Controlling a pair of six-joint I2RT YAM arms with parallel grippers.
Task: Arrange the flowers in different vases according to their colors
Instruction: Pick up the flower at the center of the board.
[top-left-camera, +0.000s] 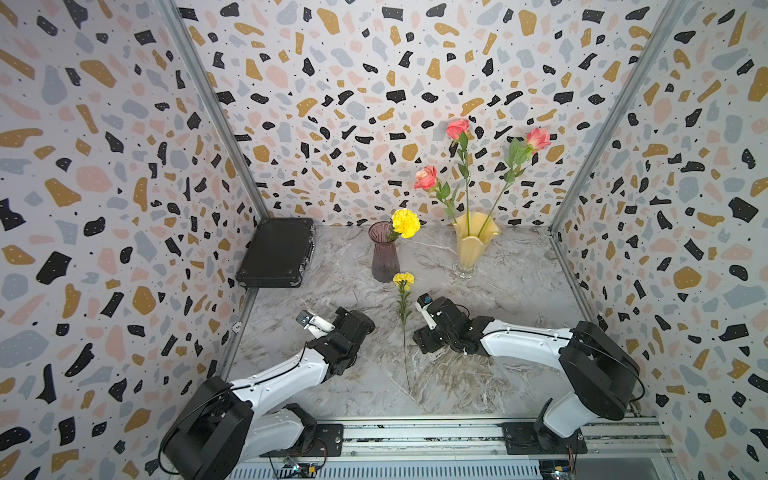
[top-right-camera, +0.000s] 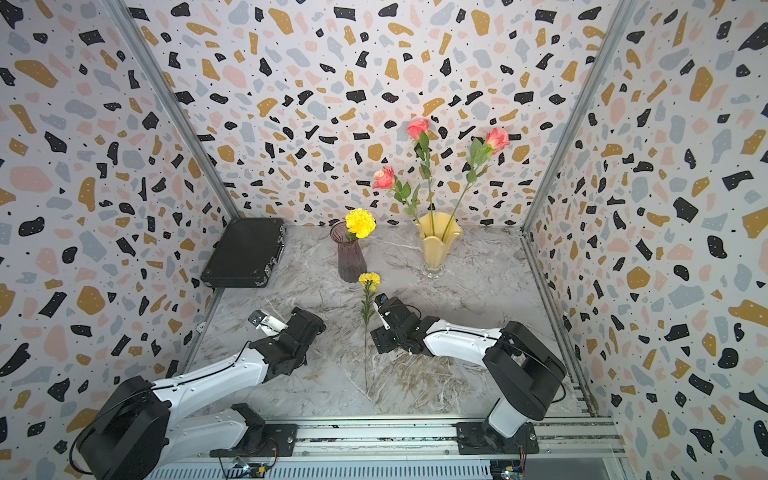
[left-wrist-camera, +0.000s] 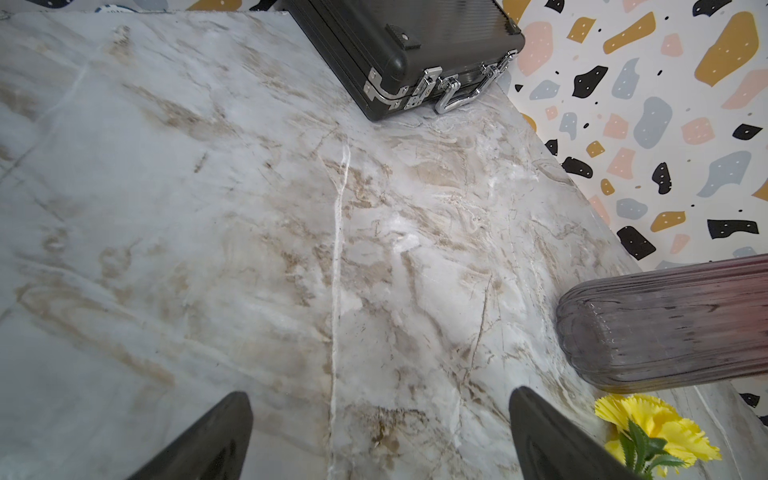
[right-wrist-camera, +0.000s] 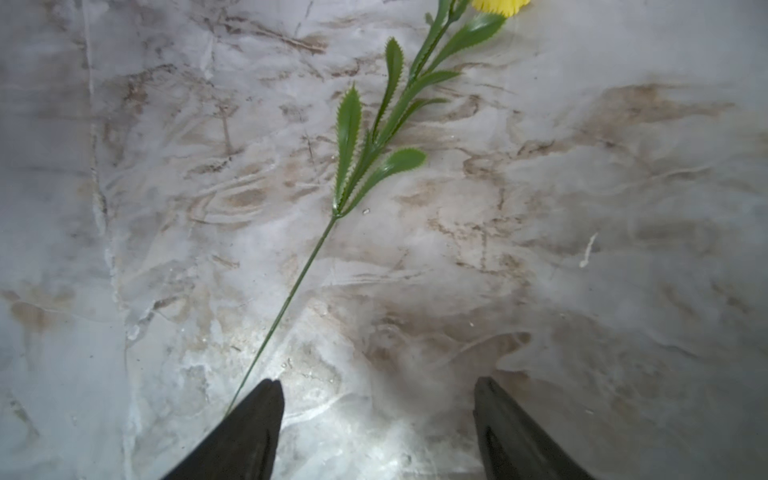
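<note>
Three pink roses (top-left-camera: 426, 178) stand in the yellow wavy-rimmed vase (top-left-camera: 473, 247) at the back right. One yellow flower (top-left-camera: 406, 223) sits in the purple ribbed vase (top-left-camera: 384, 259). A second yellow flower (top-left-camera: 403, 279) lies flat on the marble table, bloom toward the purple vase, its thin stem (right-wrist-camera: 291, 299) running toward the front. My right gripper (right-wrist-camera: 377, 382) is open just right of that stem, low over the table. The stem passes the outer side of one finger, not between the jaws. My left gripper (left-wrist-camera: 382, 397) is open and empty, left of the flower.
A closed black case (top-left-camera: 276, 253) lies at the back left against the wall. Patterned walls with metal corner posts close in three sides. The arms' base rail (top-left-camera: 415, 436) runs along the front edge. The purple vase (left-wrist-camera: 665, 328) is behind and to the right of my left gripper.
</note>
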